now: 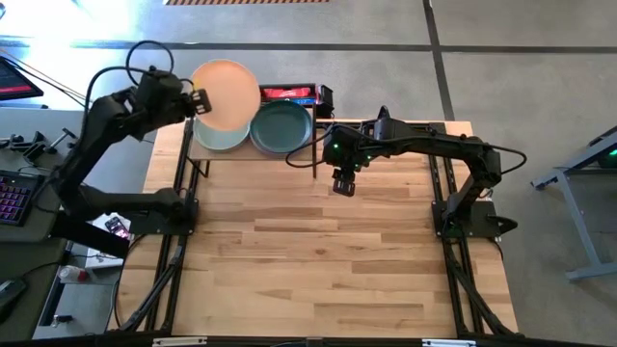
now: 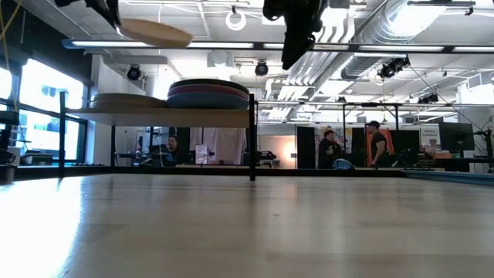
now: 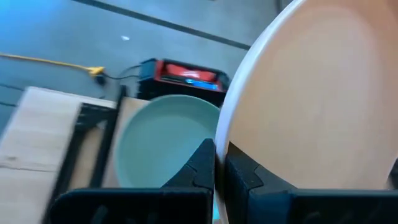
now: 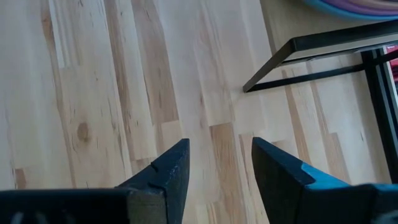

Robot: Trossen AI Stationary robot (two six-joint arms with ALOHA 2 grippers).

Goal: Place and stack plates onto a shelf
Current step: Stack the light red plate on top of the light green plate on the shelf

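My left gripper (image 1: 200,99) is shut on a peach plate (image 1: 228,93), held in the air over the left end of the shelf (image 2: 166,116). Below it a pale green plate (image 1: 218,137) tops the left stack on the shelf, also seen in the left wrist view (image 3: 165,140). A dark teal plate (image 1: 281,126) tops the right stack (image 2: 208,93). My right gripper (image 1: 343,184) is open and holds nothing, hovering over the bare tabletop just right of the shelf's near right leg (image 4: 292,68). My left gripper pinches the peach plate's rim (image 3: 225,140) between its two fingers, at the plate's left edge, coming from the table's left. The plate is lifted clear above the left stack and tilts slightly in the low view (image 2: 154,31).
A red and black box (image 1: 289,93) sits behind the shelf's far edge. Wide bare wooden tabletop (image 1: 318,260) lies nearer than the shelf. Black frame rails (image 1: 174,241) run along both table sides. People stand far off in the room (image 2: 378,143).
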